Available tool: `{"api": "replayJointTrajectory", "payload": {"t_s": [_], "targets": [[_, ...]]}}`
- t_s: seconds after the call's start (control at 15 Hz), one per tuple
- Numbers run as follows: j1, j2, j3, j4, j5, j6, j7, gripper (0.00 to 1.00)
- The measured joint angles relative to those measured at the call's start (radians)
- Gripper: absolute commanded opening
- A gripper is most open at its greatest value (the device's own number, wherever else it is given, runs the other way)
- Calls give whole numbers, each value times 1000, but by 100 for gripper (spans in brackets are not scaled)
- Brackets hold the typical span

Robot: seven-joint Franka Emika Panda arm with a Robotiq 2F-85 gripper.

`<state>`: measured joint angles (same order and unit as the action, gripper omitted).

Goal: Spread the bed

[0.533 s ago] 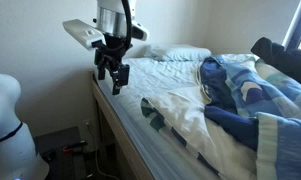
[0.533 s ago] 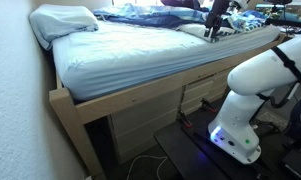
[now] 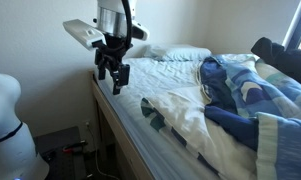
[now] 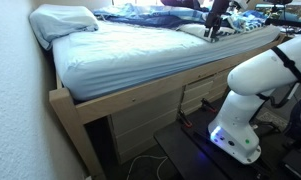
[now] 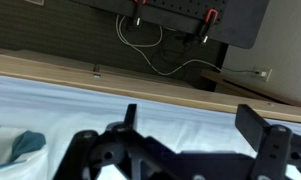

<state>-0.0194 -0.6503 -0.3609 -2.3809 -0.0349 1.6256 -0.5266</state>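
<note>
The bed (image 3: 118, 125) has a wooden frame, a white quilted sheet and a white pillow (image 3: 182, 53) at its head. The blue, light-blue and white striped blanket (image 3: 252, 100) lies bunched on the far half. My gripper (image 3: 116, 82) hangs open and empty just above the near edge of the mattress, apart from the blanket. In an exterior view the gripper (image 4: 211, 33) is over the far end of the bed (image 4: 120, 55). In the wrist view the open fingers (image 5: 190, 125) frame bare white sheet (image 5: 180, 118) and the wooden bed rail (image 5: 110, 80).
A dark bundle of cloth (image 3: 280, 55) lies at the bed's far side. My white arm stands beside the bed. The white robot base (image 4: 252, 95) stands by the bed's drawers. A wall with cables (image 5: 170, 45) is beyond the rail.
</note>
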Motion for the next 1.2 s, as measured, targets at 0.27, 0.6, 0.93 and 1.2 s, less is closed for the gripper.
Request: {"api": "replayJointTrajectory", "payload": {"t_s": [0.27,0.6,0.93,1.2], "targets": [[1,2,26,3,-68,82,-45,100],[1,19,90,6,-255,179,-55,100],[1,70,113,59,-385,277,-56,100],[-16,112,113,108,-476,399,-55,100]]}}
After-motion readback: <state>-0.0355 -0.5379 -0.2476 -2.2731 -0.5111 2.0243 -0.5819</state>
